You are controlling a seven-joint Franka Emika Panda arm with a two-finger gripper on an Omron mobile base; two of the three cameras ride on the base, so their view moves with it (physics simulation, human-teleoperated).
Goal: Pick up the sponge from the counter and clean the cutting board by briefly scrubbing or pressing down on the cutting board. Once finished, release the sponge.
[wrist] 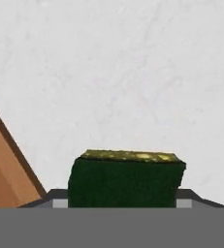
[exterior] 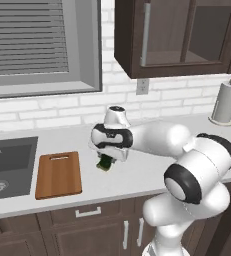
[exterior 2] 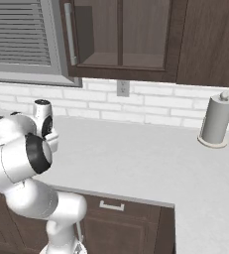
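The gripper (exterior: 106, 162) clamps the sponge (exterior: 105, 163) above the counter (exterior: 137, 170), just right of the cutting board (exterior: 59, 174); a sink (exterior: 9, 165) lies beyond.

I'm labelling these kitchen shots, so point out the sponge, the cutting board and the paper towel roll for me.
sponge (wrist: 125, 181): hand view, on its dark green face.
cutting board (exterior: 59, 176): left base view, middle of the wooden surface.
paper towel roll (exterior 2: 216, 120): right base view, on the roll's side.
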